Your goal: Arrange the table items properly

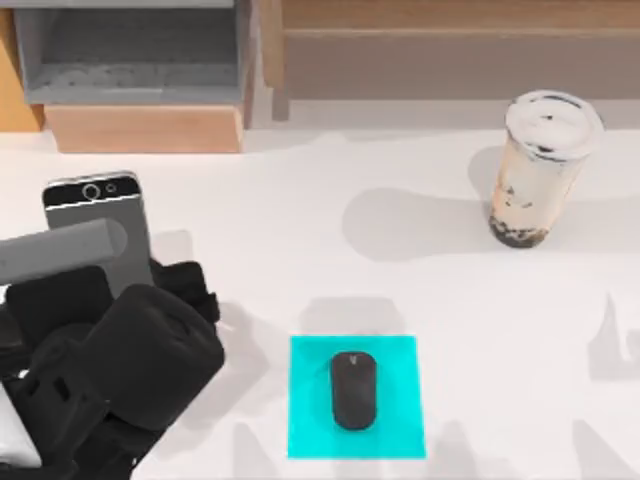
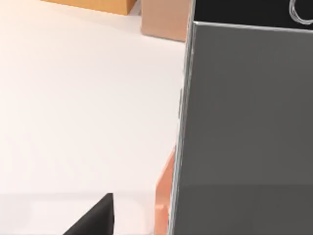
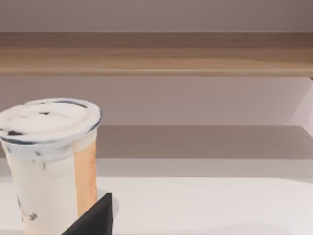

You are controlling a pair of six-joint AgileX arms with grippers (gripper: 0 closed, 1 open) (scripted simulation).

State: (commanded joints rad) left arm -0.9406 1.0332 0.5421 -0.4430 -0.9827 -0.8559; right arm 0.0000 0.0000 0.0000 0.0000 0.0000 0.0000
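Left gripper (image 1: 130, 290) — grip state we cannot tell — is hanging at the phone (image 1: 100, 225) at table-left, while we are counting the mouse (image 1: 353, 390) on its mat (image 1: 310, 430) done — cup (image 1: 535, 165) untouched far right.

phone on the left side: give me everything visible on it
The smartphone is a black slab with a silver edge, grey screen facing the top camera, ring near its upper end. It sits at the table's left, with something rose-gold showing behind its edge in the left wrist view. The left arm covers its lower part; the grip can't be seen.
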